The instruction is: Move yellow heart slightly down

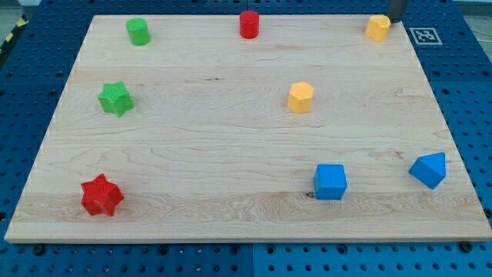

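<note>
The yellow heart (377, 28) lies near the board's top right corner. My tip (395, 21) comes in from the view's top edge and stands just to the right of and slightly above the heart, touching it or nearly so. Only the rod's short lower end shows. A yellow hexagon block (300, 98) lies well below and to the left of the heart, right of the board's middle.
A red cylinder (249, 25) and a green cylinder (138, 31) lie along the top. A green star (116, 98) is at the left, a red star (101, 195) at the bottom left. A blue cube (330, 181) and a blue wedge-like block (429, 169) are at the bottom right. The wooden board's (231, 154) top edge is close to the heart.
</note>
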